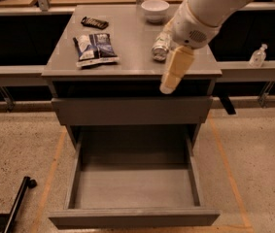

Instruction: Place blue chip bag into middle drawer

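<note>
The blue chip bag (95, 48) lies flat on the left part of the cabinet top, dark blue with white ends. The middle drawer (134, 186) is pulled out wide below, and its grey inside holds nothing. My gripper (168, 84) hangs cream-coloured from the white arm, pointing down over the front right edge of the cabinet top. It is to the right of the bag, apart from it, and holds nothing that I can see.
A small black packet (94, 22) lies at the back left of the top. A white bowl (155, 9) stands at the back and a silvery can (161, 46) lies just behind my gripper. The upper drawer front (132, 111) is closed. A small bottle (257, 56) stands on the right ledge.
</note>
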Available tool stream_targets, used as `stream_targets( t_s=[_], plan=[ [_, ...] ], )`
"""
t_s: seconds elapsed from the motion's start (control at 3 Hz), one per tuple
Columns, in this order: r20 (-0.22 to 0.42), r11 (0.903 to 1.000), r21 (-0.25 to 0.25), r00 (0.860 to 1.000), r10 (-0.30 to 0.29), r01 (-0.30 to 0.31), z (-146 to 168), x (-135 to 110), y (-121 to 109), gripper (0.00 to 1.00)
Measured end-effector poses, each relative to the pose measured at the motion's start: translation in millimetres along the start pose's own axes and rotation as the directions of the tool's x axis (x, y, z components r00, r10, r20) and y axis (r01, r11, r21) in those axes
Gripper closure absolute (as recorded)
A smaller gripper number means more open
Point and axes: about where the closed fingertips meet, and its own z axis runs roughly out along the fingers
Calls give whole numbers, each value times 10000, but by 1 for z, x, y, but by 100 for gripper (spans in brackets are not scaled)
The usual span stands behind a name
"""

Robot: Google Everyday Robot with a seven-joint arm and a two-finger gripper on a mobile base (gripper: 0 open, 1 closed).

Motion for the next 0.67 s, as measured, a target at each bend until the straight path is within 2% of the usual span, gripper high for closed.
stream_targets(
  t_s=[0.33,0.67],
  plan=[
    [895,9997,-49,9957,-222,228,40,-48,-38,0],
    [895,9997,-52,9957,-224,230,40,-48,-38,0]
  ],
)
